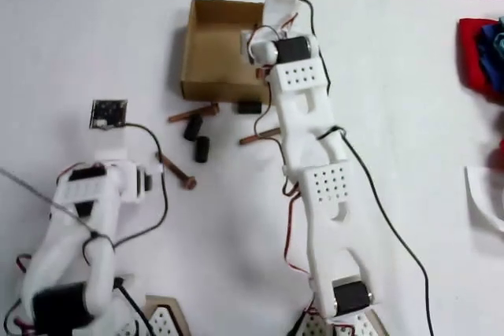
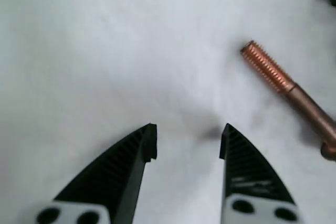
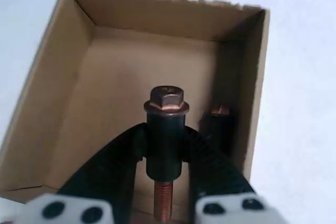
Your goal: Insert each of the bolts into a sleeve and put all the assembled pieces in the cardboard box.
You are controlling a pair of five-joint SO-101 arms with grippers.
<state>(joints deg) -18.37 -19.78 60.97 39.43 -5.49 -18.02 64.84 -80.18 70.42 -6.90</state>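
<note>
Your right gripper (image 3: 165, 148) is clamped on a sleeved bolt (image 3: 166, 124), held over the cardboard box (image 1: 206, 45) at the high view's upper centre, seemingly to drop it beside the assembled piece (image 3: 220, 124) inside, while your left gripper (image 2: 188, 140) hangs wide open and empty near a bare bolt (image 2: 283, 85).

A fixed high camera looks steeply down from well above a white table (image 1: 79, 53), taking in a wide stretch of it, with the cardboard box (image 1: 209, 88) toward 12 o'clock. The left wrist camera sits close over the tabletop, facing down past the spread fingers of the left gripper (image 2: 187, 140). It shares a copper bolt (image 2: 286, 90) with the high view, where that bolt lies toward 9 o'clock. The right wrist camera looks past the right gripper (image 3: 165, 148), clamped on a sleeved bolt (image 3: 167, 100), into the box, which the high view also shows.
</note>
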